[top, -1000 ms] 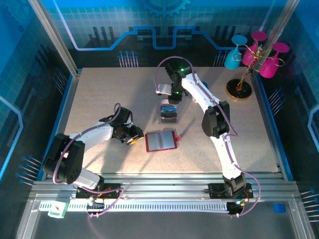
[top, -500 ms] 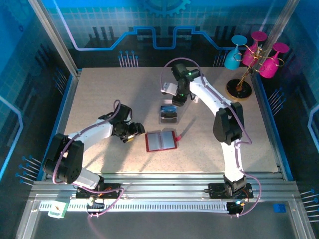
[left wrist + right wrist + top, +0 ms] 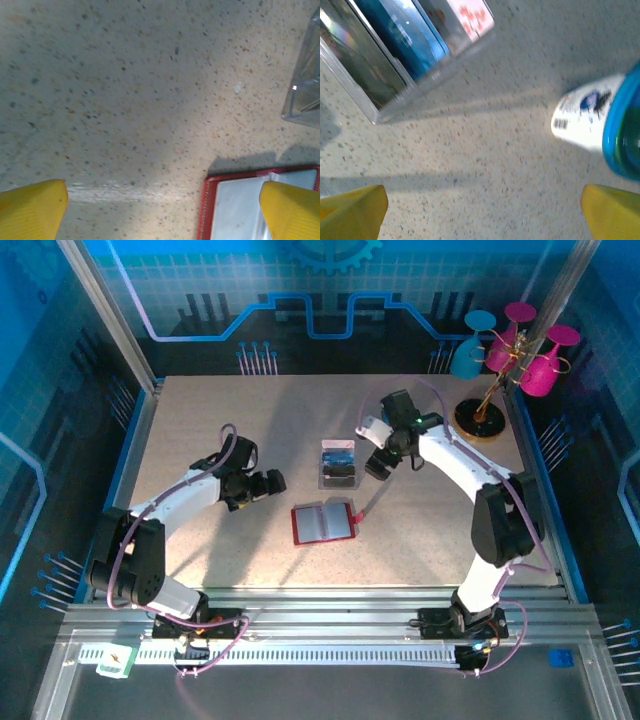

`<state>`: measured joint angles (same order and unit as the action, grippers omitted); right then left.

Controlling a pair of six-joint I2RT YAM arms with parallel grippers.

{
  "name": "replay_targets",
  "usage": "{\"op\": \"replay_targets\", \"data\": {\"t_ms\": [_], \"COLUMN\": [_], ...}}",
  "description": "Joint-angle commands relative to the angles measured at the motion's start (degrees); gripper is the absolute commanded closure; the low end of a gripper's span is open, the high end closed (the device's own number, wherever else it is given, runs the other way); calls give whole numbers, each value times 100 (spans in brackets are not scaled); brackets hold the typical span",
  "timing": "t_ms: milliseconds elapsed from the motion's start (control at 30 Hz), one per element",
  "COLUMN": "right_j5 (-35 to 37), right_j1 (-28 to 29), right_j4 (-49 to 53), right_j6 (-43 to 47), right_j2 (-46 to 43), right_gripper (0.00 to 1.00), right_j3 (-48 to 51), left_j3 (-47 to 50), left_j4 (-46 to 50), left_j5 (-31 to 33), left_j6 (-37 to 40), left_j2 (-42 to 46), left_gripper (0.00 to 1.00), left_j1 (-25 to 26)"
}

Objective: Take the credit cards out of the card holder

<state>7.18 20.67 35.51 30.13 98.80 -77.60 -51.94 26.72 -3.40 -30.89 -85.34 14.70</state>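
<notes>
Lying open on the desk, the card holder is found close to the left hand, just off one of its yellow fingertips. That hand is spread wide, with nothing between its fingers. The right hand is likewise spread and empty, held just beside a clear tray. The credit cards, blue, dark and pale pink, are kept in that tray, apart from the holder. A white-and-blue object, perhaps a labelled container, is seen blurred near the right hand.
</notes>
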Motion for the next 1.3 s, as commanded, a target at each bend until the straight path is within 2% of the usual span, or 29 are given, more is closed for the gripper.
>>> {"op": "replay_targets", "data": {"t_ms": [0,100,233,333,500,600,700,833,967,1033,1133,1267], "right_j5": [193,230,298,94,45,276,219,89,-225,-173,-139,-118], "right_j1": [-171,-372,-599,-846,-1207,-1273,-1318,-1539,-1744,-1773,-1771,-1769], "right_j4": [-1031,-1757,-2839,-3676,-5283,-5854,-6997,-7701,-9006,-9097,-9081,-8915], "right_j6": [-624,-933,-1405,-1893,-2515,-2612,-2668,-2889,-3053,-3094,-3098,-3099], "right_j2": [-519,-906,-1228,-1315,-1244,-1278,-1306,-1272,-1066,-1099,-1080,-1085], "right_gripper": [0,0,0,0,0,0,0,0,0,0,0,0], "right_j3": [721,1510,2496,3140,3929,4156,4629,5058,5666,5748,5720,5640], "left_j3": [-122,161,512,571,545,827,1168,1465,2233,2545,2702,2891], "left_j4": [-112,-548,-974,-1138,-1517,-2243,-3024,-3937,-5843,-6642,-7109,-7602], "left_j5": [540,1026,2071,2789,3302,3643,3397,2645,1916,1624,1456,879], "left_j6": [346,493,760,975,1569,1943,2153,2291,2677,2841,2770,2936], "left_j2": [-14,249,576,568,540,554,457,185,255,235,9,-205], "left_gripper": [1,1,1,1,1,0,1,1,1,1,1,1], "left_j1": [-55,-59,-61,-100,-304,-470,-770,-1188,-1346,-1386,-1481,-1512]}}
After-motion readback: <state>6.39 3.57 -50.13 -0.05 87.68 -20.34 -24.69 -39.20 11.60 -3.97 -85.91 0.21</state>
